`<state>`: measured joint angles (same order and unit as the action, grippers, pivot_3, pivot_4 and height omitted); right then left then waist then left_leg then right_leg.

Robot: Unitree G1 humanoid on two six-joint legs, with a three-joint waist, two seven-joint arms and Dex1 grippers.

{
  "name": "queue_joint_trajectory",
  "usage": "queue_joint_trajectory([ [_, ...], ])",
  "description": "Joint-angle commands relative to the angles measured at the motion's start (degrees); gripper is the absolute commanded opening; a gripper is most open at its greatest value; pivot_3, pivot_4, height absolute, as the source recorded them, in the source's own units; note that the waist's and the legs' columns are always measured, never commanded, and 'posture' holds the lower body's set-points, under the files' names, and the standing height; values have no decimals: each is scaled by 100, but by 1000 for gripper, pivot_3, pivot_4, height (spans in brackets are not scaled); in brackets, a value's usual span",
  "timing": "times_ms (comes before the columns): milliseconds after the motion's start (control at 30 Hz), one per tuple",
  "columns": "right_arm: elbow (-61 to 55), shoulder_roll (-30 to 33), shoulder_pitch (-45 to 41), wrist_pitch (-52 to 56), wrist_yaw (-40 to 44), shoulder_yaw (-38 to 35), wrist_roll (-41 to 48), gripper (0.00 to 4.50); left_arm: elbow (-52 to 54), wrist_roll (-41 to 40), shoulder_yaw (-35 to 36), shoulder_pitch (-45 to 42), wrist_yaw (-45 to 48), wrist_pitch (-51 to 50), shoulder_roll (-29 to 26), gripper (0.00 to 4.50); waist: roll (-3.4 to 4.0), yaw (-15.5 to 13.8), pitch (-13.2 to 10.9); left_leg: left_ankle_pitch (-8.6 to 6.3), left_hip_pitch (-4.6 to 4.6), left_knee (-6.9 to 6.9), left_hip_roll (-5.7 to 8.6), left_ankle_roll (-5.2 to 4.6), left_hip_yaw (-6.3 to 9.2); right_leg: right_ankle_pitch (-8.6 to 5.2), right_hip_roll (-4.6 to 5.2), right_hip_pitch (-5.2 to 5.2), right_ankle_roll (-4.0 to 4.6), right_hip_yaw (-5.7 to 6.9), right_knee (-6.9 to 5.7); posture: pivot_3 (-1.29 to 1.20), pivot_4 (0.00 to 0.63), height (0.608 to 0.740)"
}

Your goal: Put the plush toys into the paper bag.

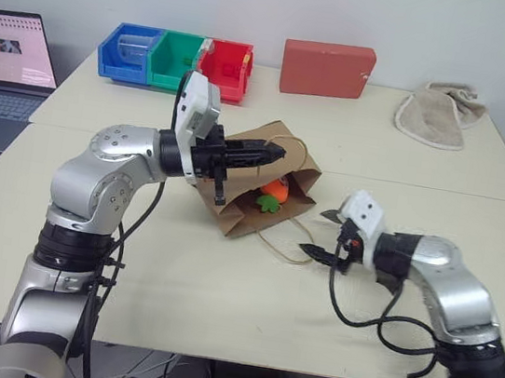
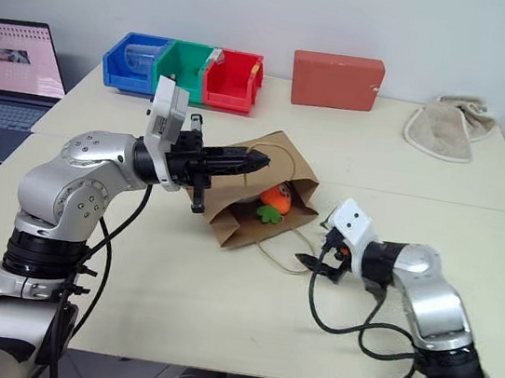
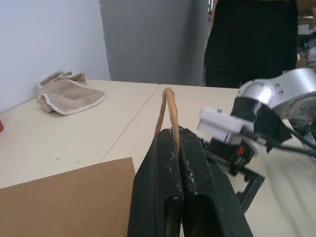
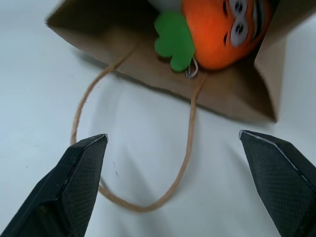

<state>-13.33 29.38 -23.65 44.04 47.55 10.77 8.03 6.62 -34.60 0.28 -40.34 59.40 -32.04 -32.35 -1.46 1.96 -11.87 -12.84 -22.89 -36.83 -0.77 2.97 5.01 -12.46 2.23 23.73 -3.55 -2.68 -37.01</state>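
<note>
At the far left edge of the left eye view a laptop (image 1: 8, 56) sits open. To its right, along the upper part of the frame, three joined bins (image 1: 176, 61) in blue, green and red stand on the table (image 1: 217, 306). Below them, left of centre, the left gripper (image 1: 271, 154) reaches level toward the middle of the frame, its two black fingers pressed together on one thin handle loop (image 3: 168, 111) of the paper bag (image 1: 245, 211); the left wrist view shows the loop rising out from between the shut fingers. The bag lies on its side at the centre of the frame, mouth turned toward the lower right, held up at its upper edge. Inside the mouth sits the orange plush toy (image 1: 274, 190), green base outward. The second handle (image 4: 138, 163) lies slack on the table in front of the mouth. Above centre stands a red box (image 1: 327, 70). Right of the bag, in the lower right, the right gripper (image 1: 326, 237) hangs near the slack handle with its fingers spread wide and nothing between them. A beige cloth (image 1: 437, 112) lies at the upper right
</note>
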Motion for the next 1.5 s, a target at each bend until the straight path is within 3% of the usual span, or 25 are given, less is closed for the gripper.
queue_joint_trajectory([
  [33, 297, -135, -193, -17, -76, 1, 122, 3593, 250, -17, 91, -22, -35, 68, -50, 0, 0, -7, 0, 0, -1, 0, 0, 0, 0, 0, 0, 0, 0, 0, 2, 0, 150, 740],
  [367, 522, -343, -417, 146, -112, -58, 371, 30, 233, -49, 180, -36, -74, 34, -107, 0, 0, -4, 0, 0, 0, 2, 0, 0, 2, 0, 0, 0, 0, 2, 0, 0, 150, 740],
  [600, -24, -165, -511, 1175, -54, -824, 1339, 30, -30, -80, 304, -313, -48, 43, -190, 0, 0, -9, 0, 0, -2, 1, 0, 0, 2, 0, 0, 1, -1, 1, 1, 0, 150, 740],
  [967, -1079, 705, -1345, 4112, -171, -3132, 3594, 30, -1606, 223, 179, -1599, 470, 663, 115, 0, 1, -26, 0, -1, -5, 2, 1, -1, 6, 0, -1, 1, 0, 8, 3, 0, 150, 740],
  [1167, -657, 736, -1850, 4628, -558, -3465, 3776, 30, -2972, 653, 19, -2234, 833, 1292, 505, 0, 1, -19, -1, -1, -5, 4, 1, -2, 2, 0, -1, 3, 0, 4, 3, 0, 150, 740],
  [1300, -336, 291, -2040, 4615, -1165, -3463, 3503, 30, -3583, 1001, -104, -2408, 958, 1625, 668, 0, 1, 7, 0, -1, -7, 11, 0, -2, 0, -1, -1, 10, 0, 2, 3, 0, 150, 740],
  [1400, -290, 193, -2195, 4590, -1289, -3559, 3627, 646, -3556, 1004, -100, -2394, 1104, 1444, 603, 628, 2, 0, -2, -1, -23, 13, 0, -2, -2, 0, -1, 34, 1, -2, -8, 0, 150, 740],
  [1500, -123, 292, -2560, 4592, -1315, -3639, 3726, 1637, -3447, 1036, -49, -2329, 1225, 1477, 431, 1484, 5, 9, -3, 0, -45, 11, 1, -2, -1, 6, -1, 52, 9, -1, -7, 0, 150, 740],
])
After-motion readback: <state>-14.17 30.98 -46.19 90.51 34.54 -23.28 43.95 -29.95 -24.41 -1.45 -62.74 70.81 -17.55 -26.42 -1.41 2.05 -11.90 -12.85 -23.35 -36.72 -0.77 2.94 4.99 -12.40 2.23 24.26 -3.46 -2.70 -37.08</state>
